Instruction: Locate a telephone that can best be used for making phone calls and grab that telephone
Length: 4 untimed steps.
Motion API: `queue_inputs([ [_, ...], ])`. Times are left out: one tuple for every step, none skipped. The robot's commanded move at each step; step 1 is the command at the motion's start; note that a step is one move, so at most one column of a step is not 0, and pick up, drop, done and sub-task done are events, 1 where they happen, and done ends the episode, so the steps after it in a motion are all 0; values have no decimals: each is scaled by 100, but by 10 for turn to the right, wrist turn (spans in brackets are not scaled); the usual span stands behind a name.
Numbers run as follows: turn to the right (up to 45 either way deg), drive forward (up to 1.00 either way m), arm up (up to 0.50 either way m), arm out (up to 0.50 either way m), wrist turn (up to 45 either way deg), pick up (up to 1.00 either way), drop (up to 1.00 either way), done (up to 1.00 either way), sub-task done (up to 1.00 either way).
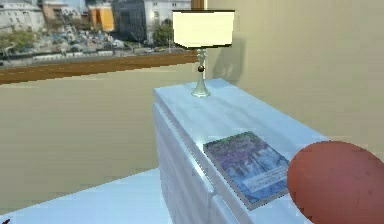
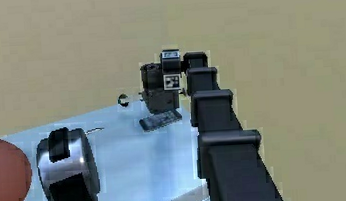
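- Arm (image 2: 217,116) reaches out over the white counter (image 2: 135,166), with the gripper (image 2: 133,96) at its far end.
- Phone (image 2: 160,120): a small dark flat slab lying on the counter near the gripper. Touching or apart: cannot tell.
- Finger spread, and whether the gripper holds anything: cannot tell.
- Round metal-rimmed object (image 2: 67,170) stands upright on the counter, with a reddish ball (image 2: 4,179) beside it.
- Forward view: lamp (image 1: 203,40) at the counter's far end, and a book (image 1: 250,165) lying flat beside the ball.
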Motion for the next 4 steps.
queue_inputs([
  [0, 0, -12, 0, 0, 0, 0, 0, 0],
  [0, 0, 0, 0, 0, 100, 0, 0, 0],
  [0, 0, 10, 0, 0, 0, 0, 0, 0],
  [0, 0, 0, 0, 0, 0, 0, 100, 0],
])
